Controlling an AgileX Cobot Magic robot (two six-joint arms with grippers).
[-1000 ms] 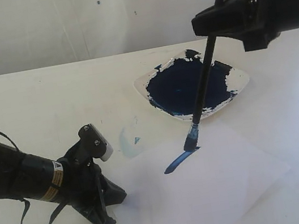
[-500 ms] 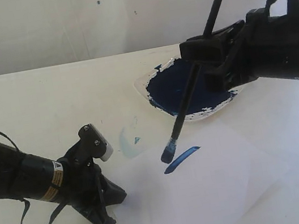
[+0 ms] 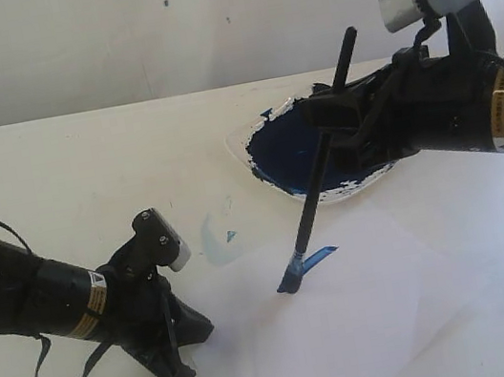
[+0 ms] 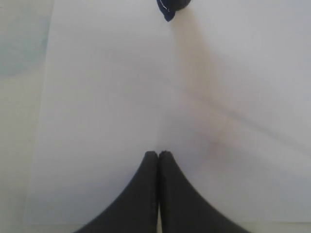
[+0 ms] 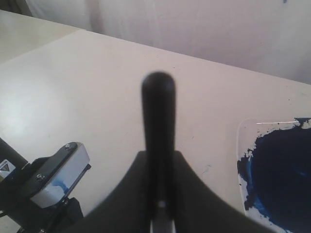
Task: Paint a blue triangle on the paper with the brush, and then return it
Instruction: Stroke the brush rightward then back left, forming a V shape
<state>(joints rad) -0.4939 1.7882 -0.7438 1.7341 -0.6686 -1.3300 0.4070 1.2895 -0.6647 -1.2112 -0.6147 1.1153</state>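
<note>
My right gripper [image 3: 336, 124] is shut on the black-handled brush [image 3: 315, 188], which slants down over the dish to the white paper [image 3: 371, 323]. Its blue tip [image 3: 290, 282] touches the paper at the lower end of a single short blue stroke [image 3: 317, 257]; no blue triangle shows. In the right wrist view the brush handle [image 5: 158, 126] rises between the shut fingers of the right gripper [image 5: 160, 160]. My left gripper [image 3: 178, 370] is shut and empty, tips low over the paper's near-left part. In the left wrist view its gripper [image 4: 158, 154] is low over the paper [image 4: 107, 121], with the brush tip [image 4: 170, 7] far ahead.
A white dish of dark blue paint [image 3: 318, 148] sits behind the paper, under the right arm. A faint pale-blue smudge [image 3: 217, 238] marks the table left of the paper. The left arm [image 3: 29, 298] lies across the table's left front.
The right arm has dropped and swung left, tilting the brush more. The tip lifted off the stroke's upper end and now touches at its lower-left end. The left arm has not moved.
</note>
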